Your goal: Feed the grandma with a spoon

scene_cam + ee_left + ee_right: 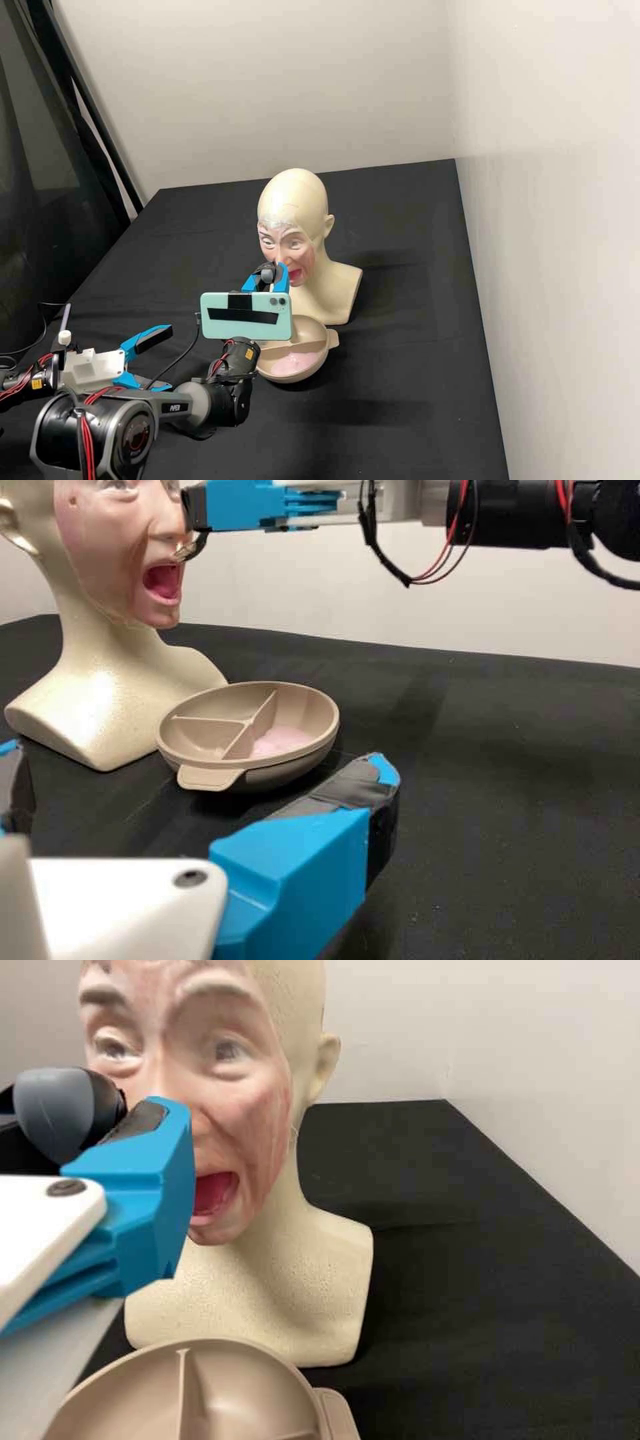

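The grandma mannequin head point(293, 207) point(90, 630) point(260, 1140) stands mid-bench with its mouth open. My right gripper point(267, 277) point(255, 502) point(90, 1125) is raised right in front of the face, shut on the spoon's grey handle point(268, 272) point(60, 1110). The spoon tip point(190, 548) sits just at the upper lip, outside the mouth. A beige divided bowl point(320, 333) point(290, 765) point(200, 1390) with pink food point(290, 363) point(280, 742) lies before the bust, under the right arm. My left gripper point(157, 360) point(180, 810) rests low at the front left, open and holding nothing.
A mint-green phone point(247, 315) is strapped on the right arm above the bowl. A white wall point(553, 267) borders the bench on the right, a dark panel point(40, 167) on the left. Bare black bench point(400, 373) stretches to the right of the bowl.
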`<action>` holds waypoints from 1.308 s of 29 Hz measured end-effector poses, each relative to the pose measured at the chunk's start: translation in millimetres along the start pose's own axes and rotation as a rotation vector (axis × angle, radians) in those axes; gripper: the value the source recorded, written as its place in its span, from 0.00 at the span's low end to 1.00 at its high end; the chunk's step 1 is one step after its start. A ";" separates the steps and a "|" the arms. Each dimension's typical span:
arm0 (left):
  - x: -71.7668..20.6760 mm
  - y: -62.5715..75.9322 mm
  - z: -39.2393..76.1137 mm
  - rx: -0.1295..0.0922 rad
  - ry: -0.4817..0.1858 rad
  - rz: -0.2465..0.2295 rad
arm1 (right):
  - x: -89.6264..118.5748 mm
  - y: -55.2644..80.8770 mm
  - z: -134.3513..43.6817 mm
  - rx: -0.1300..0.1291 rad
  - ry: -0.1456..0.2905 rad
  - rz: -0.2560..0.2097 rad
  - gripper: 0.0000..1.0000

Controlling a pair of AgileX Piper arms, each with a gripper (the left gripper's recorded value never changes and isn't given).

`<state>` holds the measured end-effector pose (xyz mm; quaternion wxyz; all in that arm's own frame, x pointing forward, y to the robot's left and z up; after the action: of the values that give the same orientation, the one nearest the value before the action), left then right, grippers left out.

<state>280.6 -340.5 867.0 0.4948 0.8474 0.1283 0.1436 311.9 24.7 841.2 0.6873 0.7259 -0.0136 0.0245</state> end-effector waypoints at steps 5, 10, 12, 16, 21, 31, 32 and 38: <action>0.0 0.0 0.0 0.000 0.000 0.000 | 5.5 -4.5 5.8 -0.018 -0.020 -0.015 0.00; 0.0 0.0 0.0 0.000 0.000 0.000 | 7.4 -8.8 10.7 -0.038 -0.035 -0.029 0.00; 0.0 0.0 0.0 0.000 0.000 0.000 | 7.8 -9.9 12.4 -0.036 -0.042 -0.031 0.00; 0.0 0.0 0.0 0.000 0.000 0.000 | 8.4 -11.0 15.1 -0.029 -0.055 -0.029 0.00; 0.0 0.0 0.0 0.000 0.000 0.000 | 10.5 -9.5 13.8 -0.028 -0.052 -0.024 0.00; 0.0 0.0 0.0 0.000 0.000 0.000 | 12.3 -8.0 12.7 -0.027 -0.060 -0.028 0.00; 0.0 0.0 0.0 0.000 0.000 0.000 | 12.3 -8.0 12.6 -0.027 -0.060 -0.028 0.00; 0.0 0.0 0.0 0.000 0.000 0.000 | 11.3 -4.9 9.1 -0.028 -0.049 -0.018 0.00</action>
<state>280.6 -340.5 867.0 0.4948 0.8474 0.1283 0.1436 323.6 16.0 836.4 0.6970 0.7167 -0.0244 0.0002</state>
